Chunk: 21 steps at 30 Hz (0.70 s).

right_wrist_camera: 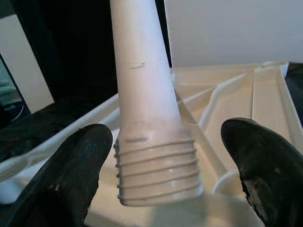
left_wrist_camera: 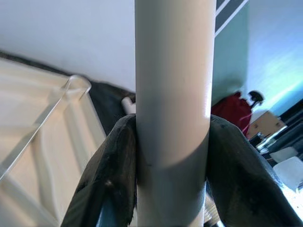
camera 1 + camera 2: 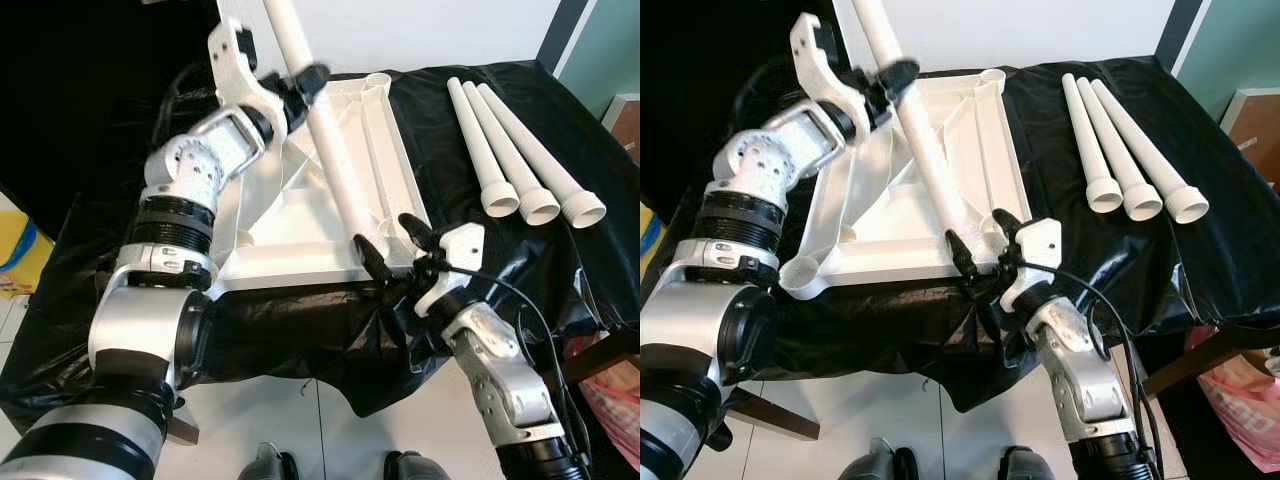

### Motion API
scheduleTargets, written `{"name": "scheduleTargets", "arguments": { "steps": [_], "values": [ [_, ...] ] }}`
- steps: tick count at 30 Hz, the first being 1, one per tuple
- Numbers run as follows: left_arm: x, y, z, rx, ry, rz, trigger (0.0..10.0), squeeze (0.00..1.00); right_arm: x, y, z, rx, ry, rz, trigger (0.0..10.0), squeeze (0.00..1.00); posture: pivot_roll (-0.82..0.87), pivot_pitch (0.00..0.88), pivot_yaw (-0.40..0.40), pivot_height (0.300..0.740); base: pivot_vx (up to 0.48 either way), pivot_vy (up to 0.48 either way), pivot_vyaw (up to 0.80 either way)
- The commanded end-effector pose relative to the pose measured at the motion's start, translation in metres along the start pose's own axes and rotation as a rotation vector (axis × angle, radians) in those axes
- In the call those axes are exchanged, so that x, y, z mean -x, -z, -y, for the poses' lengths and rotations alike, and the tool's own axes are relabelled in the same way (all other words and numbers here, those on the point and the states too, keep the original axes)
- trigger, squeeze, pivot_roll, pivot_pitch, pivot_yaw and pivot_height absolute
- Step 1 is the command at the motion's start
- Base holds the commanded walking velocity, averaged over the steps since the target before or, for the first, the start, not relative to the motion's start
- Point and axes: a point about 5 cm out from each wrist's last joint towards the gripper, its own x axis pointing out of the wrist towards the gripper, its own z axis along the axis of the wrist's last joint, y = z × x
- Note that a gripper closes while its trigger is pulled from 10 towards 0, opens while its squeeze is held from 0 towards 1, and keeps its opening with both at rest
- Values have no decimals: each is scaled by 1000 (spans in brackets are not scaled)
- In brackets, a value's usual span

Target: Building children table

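A white table top (image 3: 300, 235) lies upside down on a black-covered surface, ribs facing up. A white table leg (image 3: 325, 135) slants across it, its threaded end (image 1: 156, 168) down at the near right corner socket. My left gripper (image 3: 300, 85) is shut on the leg's upper part, its fingers (image 2: 111, 175) pressing both sides. My right gripper (image 3: 392, 245) stands open around the threaded end, its fingertips (image 1: 80, 156) apart from the leg on either side.
Three more white legs (image 3: 515, 150) lie side by side on the black cloth (image 3: 540, 270) at the right, flared ends toward me. A yellow object (image 3: 15, 250) sits at the far left, a pink bag (image 3: 1240, 420) at the lower right. White floor tiles lie below.
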Motion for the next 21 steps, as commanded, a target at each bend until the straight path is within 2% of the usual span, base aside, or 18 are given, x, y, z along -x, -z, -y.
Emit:
{"name": "scheduleTargets", "arguments": {
  "steps": [1, 3, 4, 5, 6, 8, 9, 10, 12, 13, 18, 21],
  "values": [
    [2, -18, 35, -49, 370, 70, 10000, 0, -10, -7, -2, -16, -3, 3, 10000, 0, -143, 91, 40, 740, 0, 0, 0],
    [2, -18, 35, -49, 370, 70, 10000, 0, -10, -7, -2, -16, -3, 3, 10000, 0, -143, 91, 40, 740, 0, 0, 0],
    [3, -23, 43, -79, 391, 101, 10000, 0, -18, -12, -3, -9, -11, 3, 10000, 0, -138, 90, 37, 740, 0, 0, 0],
    [3, -23, 43, -79, 391, 101, 10000, 0, -18, -12, -3, -9, -11, 3, 10000, 0, -138, 90, 37, 740, 0, 0, 0],
    [4, -23, 52, -135, 416, 127, 10000, 0, -27, -17, -4, 19, -21, 10, 10000, 0, -135, 90, 33, 740, 0, 0, 0],
    [4, -23, 52, -135, 416, 127, 10000, 0, -27, -17, -4, 19, -21, 10, 10000, 0, -135, 90, 33, 740, 0, 0, 0],
    [6, -21, 60, -163, 445, 149, 10000, 0, -34, -20, -2, 33, -28, 11, 10000, 0, -130, 90, 32, 740, 0, 0, 0],
    [6, -21, 60, -163, 445, 149, 10000, 0, -34, -20, -2, 33, -28, 11, 10000, 0, -130, 90, 32, 740, 0, 0, 0],
    [8, -11, 71, -246, 480, 157, 10000, 0, -44, -25, 3, 81, -33, 9, 10000, 0, -127, 90, 29, 740, 0, 0, 0],
    [8, -11, 71, -246, 480, 157, 10000, 0, -44, -25, 3, 81, -33, 9, 10000, 0, -127, 90, 29, 740, 0, 0, 0],
    [8, 11, 88, -409, 505, 130, 10000, 0, -58, -33, 9, 144, -38, -16, 10000, 0, -121, 88, 29, 740, 0, 0, 0],
    [8, 18, 92, -430, 510, 113, 10000, 0, -62, -34, 8, 154, -39, -28, 10000, 0, -119, 86, 30, 740, 0, 0, 0]
  ]
}}
